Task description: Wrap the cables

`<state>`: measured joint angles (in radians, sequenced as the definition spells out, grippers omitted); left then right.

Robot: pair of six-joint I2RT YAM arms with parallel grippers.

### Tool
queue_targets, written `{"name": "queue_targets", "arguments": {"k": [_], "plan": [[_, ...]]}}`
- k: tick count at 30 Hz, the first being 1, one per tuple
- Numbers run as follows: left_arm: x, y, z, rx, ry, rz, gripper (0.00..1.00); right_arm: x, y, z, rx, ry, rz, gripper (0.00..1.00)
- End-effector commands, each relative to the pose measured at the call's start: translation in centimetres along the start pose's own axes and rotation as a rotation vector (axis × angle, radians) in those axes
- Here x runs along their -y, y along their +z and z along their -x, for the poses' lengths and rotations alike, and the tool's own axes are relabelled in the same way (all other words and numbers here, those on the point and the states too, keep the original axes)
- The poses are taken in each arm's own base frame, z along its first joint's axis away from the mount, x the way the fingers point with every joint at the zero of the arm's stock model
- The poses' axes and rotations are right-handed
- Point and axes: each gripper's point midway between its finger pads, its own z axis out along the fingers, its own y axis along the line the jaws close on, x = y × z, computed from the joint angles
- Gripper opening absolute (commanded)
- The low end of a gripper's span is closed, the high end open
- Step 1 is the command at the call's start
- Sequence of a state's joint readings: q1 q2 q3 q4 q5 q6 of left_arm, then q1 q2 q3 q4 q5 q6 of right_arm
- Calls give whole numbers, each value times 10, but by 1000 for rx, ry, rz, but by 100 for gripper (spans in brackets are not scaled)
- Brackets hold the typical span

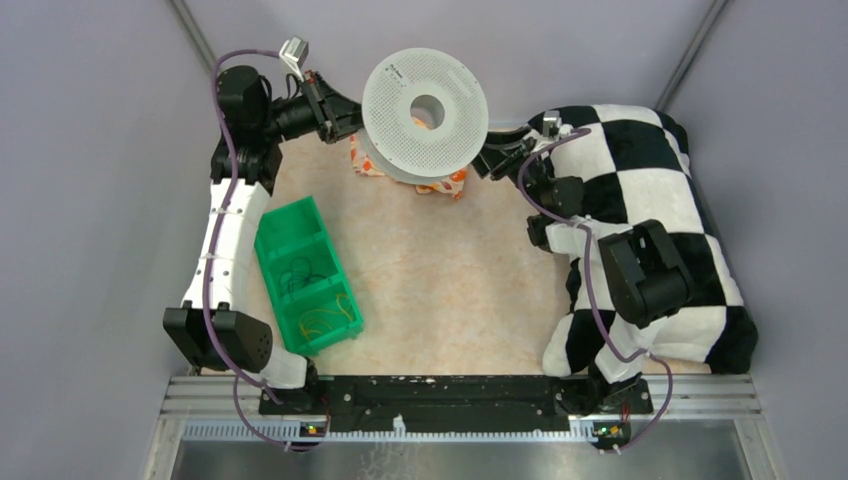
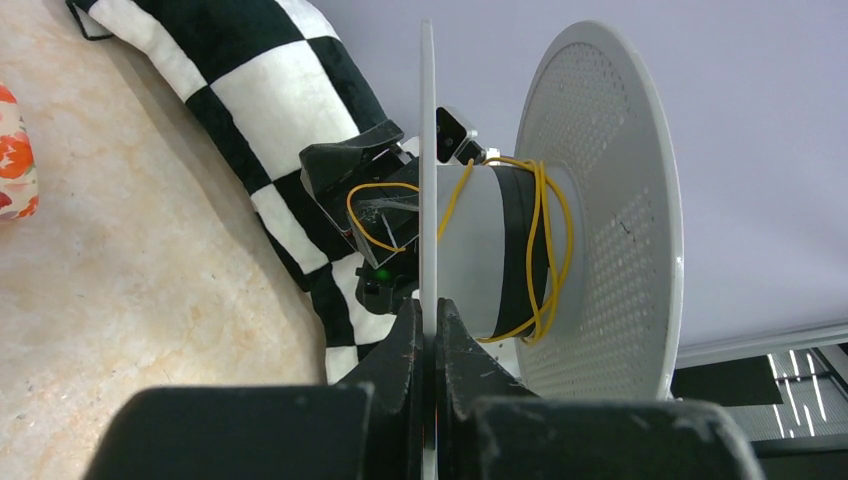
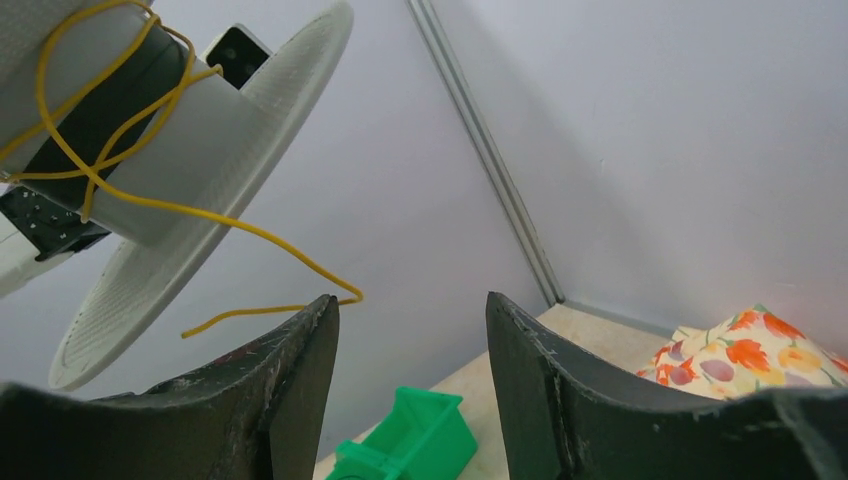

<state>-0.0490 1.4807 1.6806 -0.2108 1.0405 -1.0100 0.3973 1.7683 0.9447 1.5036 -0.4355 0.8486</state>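
My left gripper (image 1: 352,118) is shut on the thin rim of one flange of the grey spool (image 1: 425,115) and holds it in the air at the back of the table. In the left wrist view the fingers (image 2: 428,320) pinch that flange (image 2: 428,150) edge-on. A yellow cable (image 2: 542,250) is looped loosely round the hub. My right gripper (image 1: 495,155) is open beside the spool's right edge. In the right wrist view its jaws (image 3: 412,300) are wide apart and empty. The cable's loose end (image 3: 250,235) hangs from the spool (image 3: 200,150) and passes the left fingertip.
A green divided bin (image 1: 305,275) stands by the left arm, holding more yellow cables (image 1: 330,318) and dark ones; it also shows in the right wrist view (image 3: 405,440). A flowered cushion (image 1: 440,185) lies under the spool. A black-and-white checkered cloth (image 1: 650,200) covers the right side.
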Motion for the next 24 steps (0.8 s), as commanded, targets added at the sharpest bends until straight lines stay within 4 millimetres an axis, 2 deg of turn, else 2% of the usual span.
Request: {"name": "queue_targets", "arguments": {"k": [1,8,13,24], "plan": [[36,-12,0,19,77,-71,0,-44,15,36,150,-107,191,55],[35,-13,0,23,76,-69,0,-51,20,36,156,-98,213,52],[31,-15,1,28,69,-62,0,-57,21,34,151,-99,228,39],[26,-20,3,38,61,-54,0,-71,17,41,158,-123,243,39]]}}
